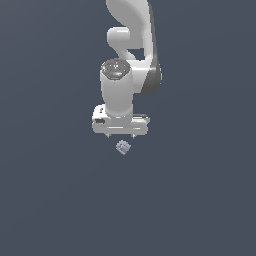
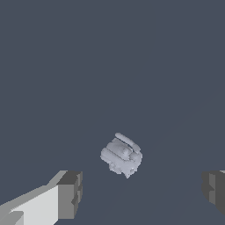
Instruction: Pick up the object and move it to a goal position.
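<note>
The object (image 1: 123,147) is a tiny pale lavender-grey lumpy cube lying on the dark floor. My white gripper (image 1: 120,136) hangs just above it, a little toward the back, with its short fingertips pointing down and spread wide. In the wrist view the object (image 2: 121,156) lies ahead of the gap between the two grey fingertips (image 2: 70,193), which stand far apart. The gripper (image 2: 143,191) is open and empty, not touching the object.
The white arm (image 1: 129,45) rises behind the gripper to the top of the exterior view. The dark blue-grey floor (image 1: 60,200) shows all around. No goal marker shows.
</note>
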Robot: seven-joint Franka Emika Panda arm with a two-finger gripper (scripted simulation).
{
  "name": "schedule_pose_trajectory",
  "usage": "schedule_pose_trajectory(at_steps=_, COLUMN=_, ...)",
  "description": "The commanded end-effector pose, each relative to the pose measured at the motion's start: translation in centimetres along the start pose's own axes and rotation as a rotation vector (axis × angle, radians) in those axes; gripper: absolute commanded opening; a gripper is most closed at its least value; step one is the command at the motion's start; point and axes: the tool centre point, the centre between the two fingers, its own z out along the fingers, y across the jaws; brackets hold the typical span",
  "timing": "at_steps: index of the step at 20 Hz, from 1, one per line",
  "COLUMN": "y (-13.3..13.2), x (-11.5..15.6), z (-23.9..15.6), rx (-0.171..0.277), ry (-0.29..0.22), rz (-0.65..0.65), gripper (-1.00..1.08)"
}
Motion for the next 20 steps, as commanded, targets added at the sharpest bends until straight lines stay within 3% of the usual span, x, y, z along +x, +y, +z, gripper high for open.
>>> schedule_pose_trajectory(at_steps=1, y=-0.1, x=-0.2, z=0.5, rx=0.001, ry=0.0, rz=0.027, gripper=1.0)
schedule_pose_trajectory(at_steps=20, y=-0.5, x=-3.3, z=7.5, rx=0.001, ry=0.003, rz=0.422, gripper=1.0)
